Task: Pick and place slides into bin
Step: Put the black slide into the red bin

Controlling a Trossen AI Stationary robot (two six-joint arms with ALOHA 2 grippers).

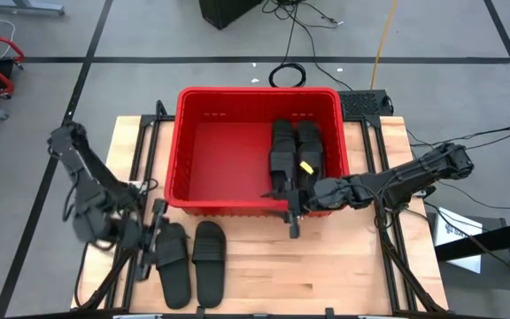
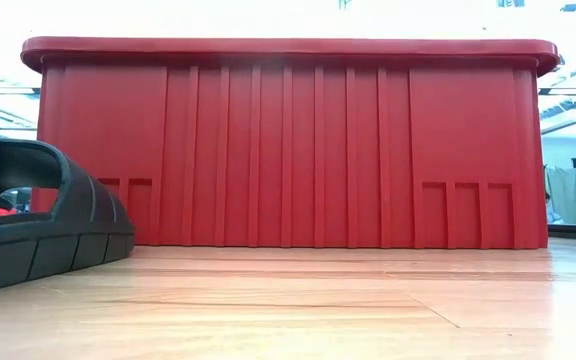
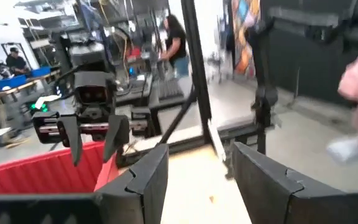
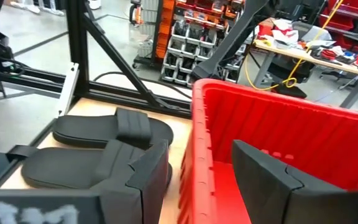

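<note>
Two black rubber slide sandals (image 1: 191,261) are lying lower left of centre on the wooden table (image 1: 326,275), others already sitting inside the large red slotted plastic bin (image 1: 228,146). The right gripper (image 1: 292,213) is hovering spread and empty over the bin's near rim, risking a snag there. The left gripper (image 1: 149,239), fingers parted and empty, is moving above and beside the sandals.

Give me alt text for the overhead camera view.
Seen from above, a red bin on a wooden table holds slides at its right side. Two more slides lie on the table beside the left gripper; the open right gripper is over the bin's near rim.
</note>
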